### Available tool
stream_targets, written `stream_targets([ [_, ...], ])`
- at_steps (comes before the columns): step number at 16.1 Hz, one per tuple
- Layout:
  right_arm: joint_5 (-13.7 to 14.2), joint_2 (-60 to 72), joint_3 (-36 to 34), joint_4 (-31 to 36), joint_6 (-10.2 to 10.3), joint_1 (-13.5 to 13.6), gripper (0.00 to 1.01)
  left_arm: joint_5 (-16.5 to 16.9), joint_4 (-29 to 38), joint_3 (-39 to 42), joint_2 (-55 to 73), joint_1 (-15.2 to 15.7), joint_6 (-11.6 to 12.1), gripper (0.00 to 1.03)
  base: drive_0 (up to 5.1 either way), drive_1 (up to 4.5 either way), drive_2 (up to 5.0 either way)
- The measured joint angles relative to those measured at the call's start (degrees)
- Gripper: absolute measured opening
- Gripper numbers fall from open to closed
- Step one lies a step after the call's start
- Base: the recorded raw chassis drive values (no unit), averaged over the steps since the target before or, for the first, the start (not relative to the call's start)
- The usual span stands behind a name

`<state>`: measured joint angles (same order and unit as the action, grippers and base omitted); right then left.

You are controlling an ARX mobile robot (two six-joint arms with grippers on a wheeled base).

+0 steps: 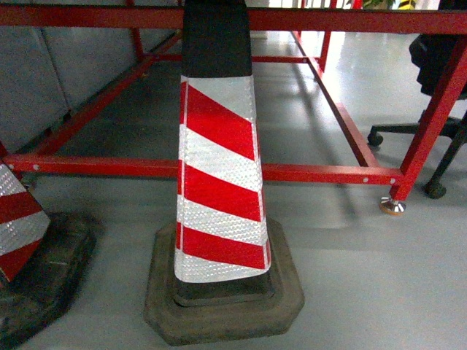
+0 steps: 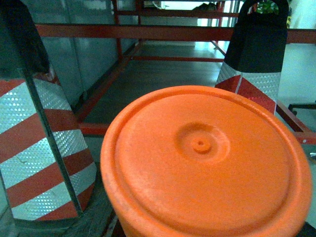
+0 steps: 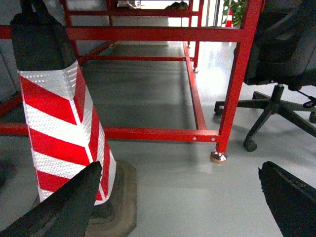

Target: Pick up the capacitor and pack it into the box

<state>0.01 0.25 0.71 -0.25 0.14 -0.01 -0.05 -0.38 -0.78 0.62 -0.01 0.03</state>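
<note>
The box is out of view in all three views. A large orange round plastic thing [image 2: 207, 158] with a small dimple at its centre fills the left wrist view, very close to the camera. I cannot tell whether it is the capacitor. It covers the place where my left gripper's jaws would show, so they are hidden. My right gripper [image 3: 178, 170] hangs low over the grey floor, its black fingers [image 3: 64, 207] wide apart with nothing between them. Neither gripper appears in the head view.
A red-and-white striped traffic cone [image 1: 219, 182] on a dark rubber base stands right in front, a second cone [image 1: 18, 226] at the left. Behind them runs a red steel frame [image 1: 314, 173] with a foot [image 1: 392, 206]. A black office chair [image 3: 281, 59] stands at the right.
</note>
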Motion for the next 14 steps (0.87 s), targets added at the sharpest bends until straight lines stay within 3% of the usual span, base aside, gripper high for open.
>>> stream_targets([
  [14, -0.1, 0.0, 0.0, 0.0, -0.1, 0.0, 0.98, 0.0, 0.0, 0.0, 0.0, 0.0, 0.0, 0.44, 0.0, 0.00, 0.0],
])
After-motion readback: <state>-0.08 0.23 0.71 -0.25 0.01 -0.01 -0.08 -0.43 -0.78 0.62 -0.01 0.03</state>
